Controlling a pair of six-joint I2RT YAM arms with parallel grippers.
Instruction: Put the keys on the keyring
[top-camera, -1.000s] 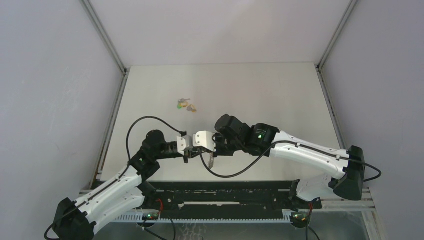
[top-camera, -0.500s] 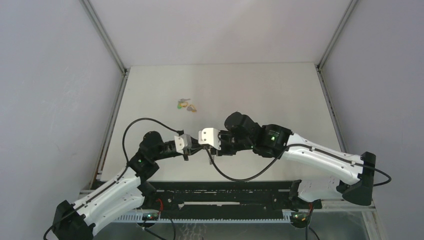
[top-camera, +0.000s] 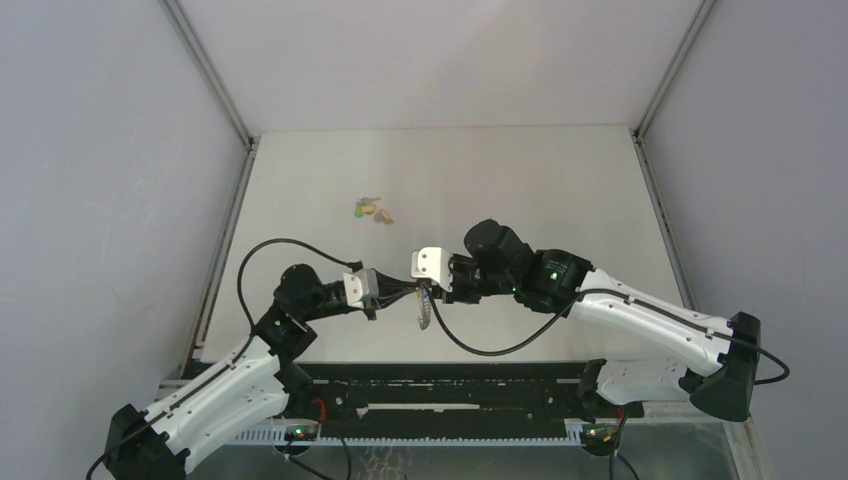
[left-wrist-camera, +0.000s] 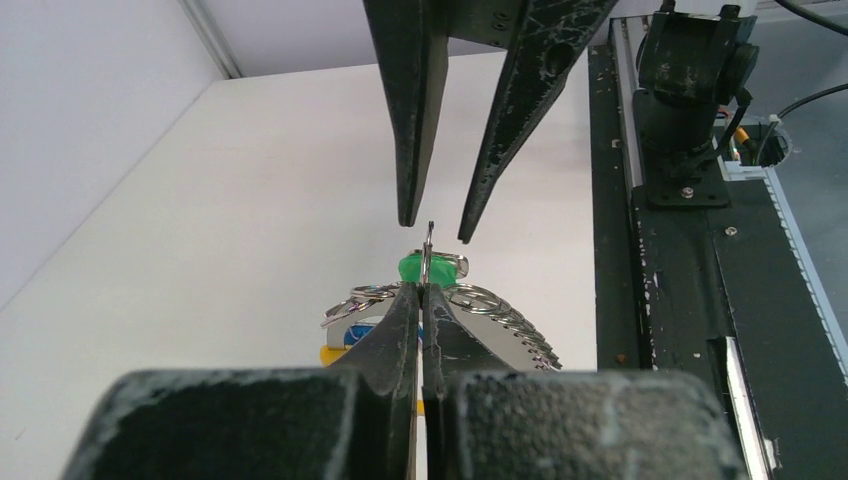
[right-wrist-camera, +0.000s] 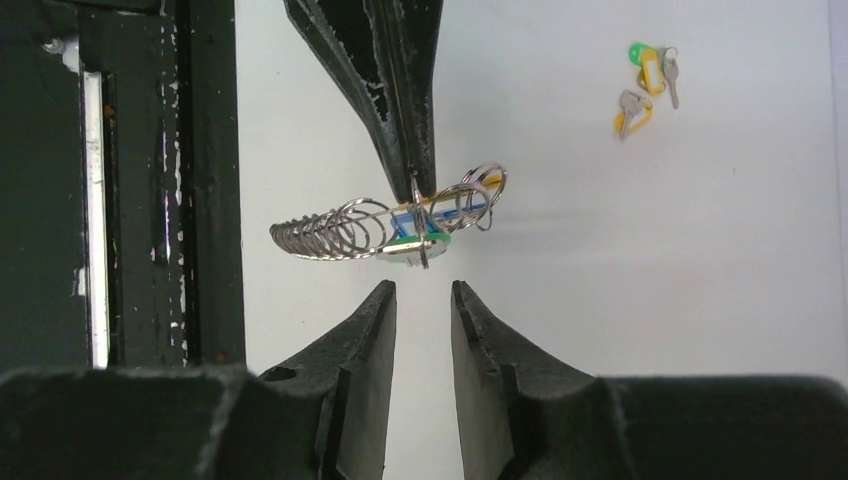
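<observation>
My left gripper (left-wrist-camera: 424, 288) is shut on the thin edge of the keyring (left-wrist-camera: 512, 327), a silvery coil-like ring held above the table. On the ring hang a green-headed key (left-wrist-camera: 432, 267) and blue and yellow keys (right-wrist-camera: 442, 208). My right gripper (right-wrist-camera: 423, 288) is open, tip to tip with the left one, its fingertips (left-wrist-camera: 409, 205) just short of the ring's edge and touching nothing. In the top view both grippers meet at mid-table, the left gripper (top-camera: 405, 292) with the keyring (top-camera: 424, 309) hanging from it. Loose keys (top-camera: 372, 211) lie on the table further back.
The loose keys (right-wrist-camera: 643, 84), green and yellow-headed, form a small cluster on the white table (top-camera: 520, 190). A black rail (left-wrist-camera: 680, 260) runs along the near table edge, just beside the hanging ring. Grey walls close in both sides.
My right gripper has opened, let go of the keyring and drawn back to the right. The keyring now hangs from the left gripper alone; the left arm shifted slightly.
</observation>
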